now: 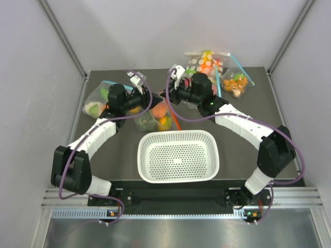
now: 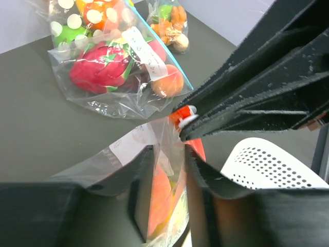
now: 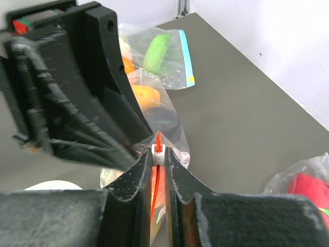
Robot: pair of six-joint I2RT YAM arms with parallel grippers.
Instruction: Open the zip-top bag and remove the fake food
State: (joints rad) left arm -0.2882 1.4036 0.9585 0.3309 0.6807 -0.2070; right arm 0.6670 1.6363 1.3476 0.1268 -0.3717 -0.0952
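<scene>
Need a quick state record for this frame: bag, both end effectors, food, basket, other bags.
zip-top bag: mid-table, behind the basket, gripped by the right end effector only
left end effector: closing on the bag's clear film
right end effector: shut on the bag's red-orange zip strip
bag mouth: cannot tell if open
fake food: inside the bag, none out
white perforated basket: in front of the bag, no food in it
blue-zip bags: back right and far left, not gripped

The zip-top bag [image 1: 155,118] sits just behind the basket [image 1: 178,134], with other bags [image 1: 209,63] behind and left of it.
</scene>
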